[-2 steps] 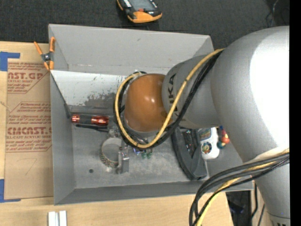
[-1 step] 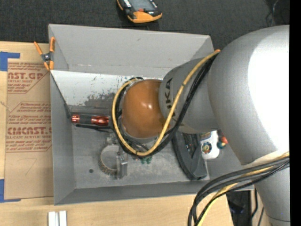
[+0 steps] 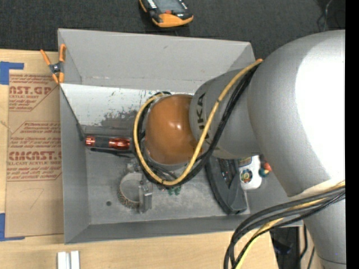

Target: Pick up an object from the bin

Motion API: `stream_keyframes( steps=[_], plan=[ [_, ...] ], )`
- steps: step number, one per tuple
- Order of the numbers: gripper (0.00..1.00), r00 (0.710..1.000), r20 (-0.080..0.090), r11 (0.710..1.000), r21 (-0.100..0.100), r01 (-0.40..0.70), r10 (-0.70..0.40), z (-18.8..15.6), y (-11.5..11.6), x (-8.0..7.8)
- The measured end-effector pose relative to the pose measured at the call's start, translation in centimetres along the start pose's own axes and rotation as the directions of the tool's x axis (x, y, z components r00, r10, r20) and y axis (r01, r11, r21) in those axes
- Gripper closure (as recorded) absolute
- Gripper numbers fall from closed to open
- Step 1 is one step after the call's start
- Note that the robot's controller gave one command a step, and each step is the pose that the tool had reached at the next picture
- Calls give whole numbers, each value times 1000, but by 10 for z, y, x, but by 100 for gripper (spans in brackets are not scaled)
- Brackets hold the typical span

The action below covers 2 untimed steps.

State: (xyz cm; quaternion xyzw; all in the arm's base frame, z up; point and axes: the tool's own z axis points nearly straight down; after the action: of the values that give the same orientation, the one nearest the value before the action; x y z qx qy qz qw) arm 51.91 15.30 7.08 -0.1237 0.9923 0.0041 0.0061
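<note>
Bin (image 3: 76, 206): grey metal with a scuffed floor; the arm enters from the right.
Hand (image 3: 143, 198): low over the near-left floor, under the orange wrist cover (image 3: 168, 129). Cannot tell if it is spread or pressed together.
Nearest thing: round pale piece (image 3: 128, 190), just beside it.
Others: red-tipped tool (image 3: 109, 143) by the left wall; black curved piece (image 3: 225, 194) on the right.

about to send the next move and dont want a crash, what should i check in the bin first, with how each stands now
1. The gripper is down inside the bin, front-left part: ok.
2. It is clear of the left wall: ok.
3. Something is held in it: cannot tell, the orange cover hides much of it.
4. The red-and-black stick by the left wall lies apart from it: ok.
5. The black curved thing at the right is free of the arm: cannot tell, the arm overlaps it.
</note>
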Motion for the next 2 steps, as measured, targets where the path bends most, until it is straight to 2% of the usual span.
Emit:
stream_keyframes(
  steps=[1, 2],
  plan=[
    [100, 1000, -6, 1000, 0, 0, 0, -16, 0, 2],
    [100, 1000, -5, 1000, 0, 0, 0, -39, 1, 1]
  ],
)
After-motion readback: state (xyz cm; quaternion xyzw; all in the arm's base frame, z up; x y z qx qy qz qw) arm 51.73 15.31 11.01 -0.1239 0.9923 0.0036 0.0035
